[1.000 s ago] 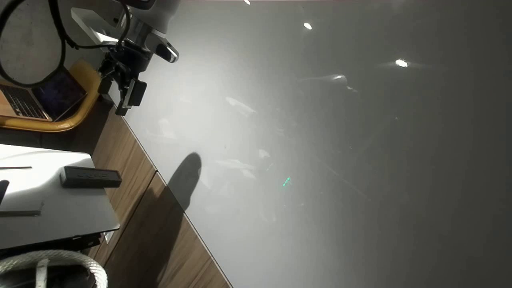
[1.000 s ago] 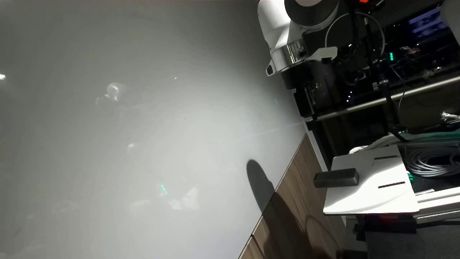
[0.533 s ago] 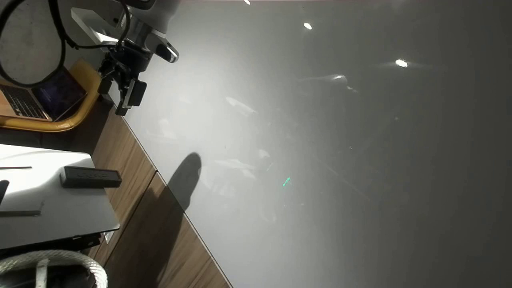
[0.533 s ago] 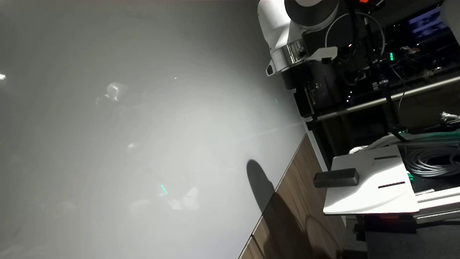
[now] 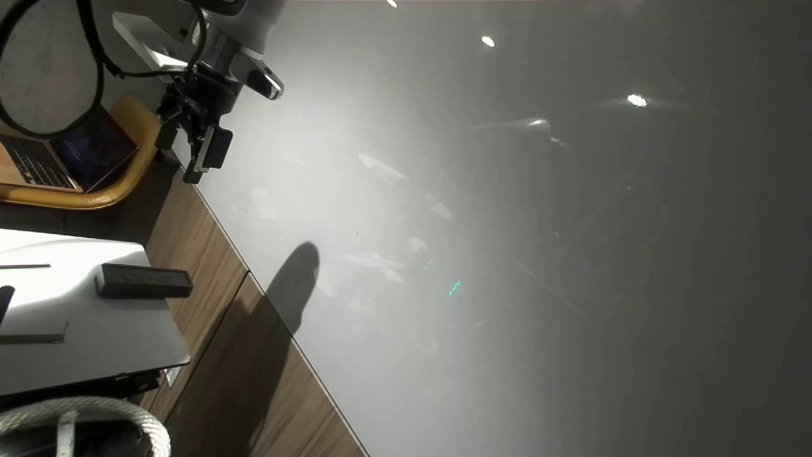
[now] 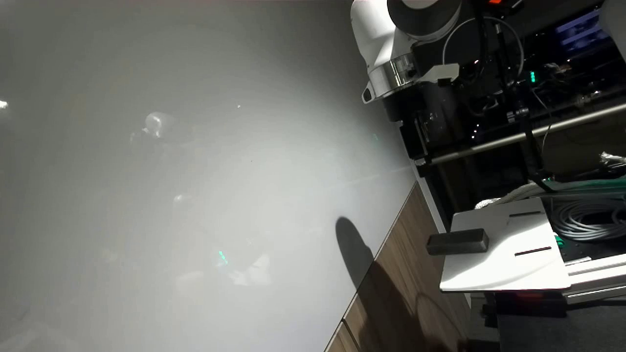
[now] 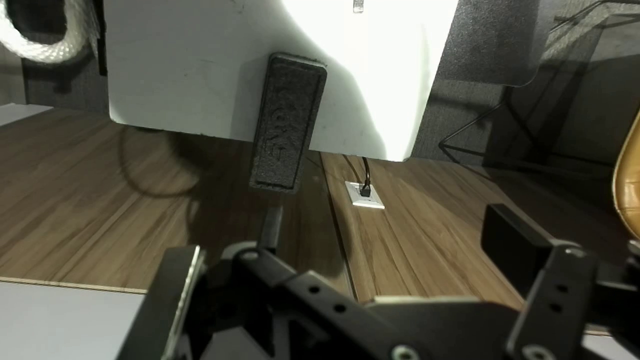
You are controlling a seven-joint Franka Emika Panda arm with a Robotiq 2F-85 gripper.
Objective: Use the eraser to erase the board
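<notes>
The eraser (image 5: 144,281) is a dark oblong block lying flat on a small white platform, with one end jutting past the platform's edge. It shows in both exterior views and, in the wrist view, as a bar (image 7: 288,122) with raised lettering on its upper face. The board (image 5: 507,222) is a huge glossy grey-white sheet with bright reflections, filling most of both exterior views. My gripper (image 5: 180,162) hangs beside the board's lower edge, well apart from the eraser. Its jaws are spread wide in the wrist view, with nothing between the fingers (image 7: 271,227).
The white platform (image 6: 508,274) stands near wood panelling (image 7: 430,225) that borders the board. A white outlet plate (image 7: 365,195) with a plugged cable sits on the panelling. A yellow chair (image 5: 89,200) holds an open laptop (image 5: 38,162). A braided cable sleeve (image 5: 127,409) curls below the platform.
</notes>
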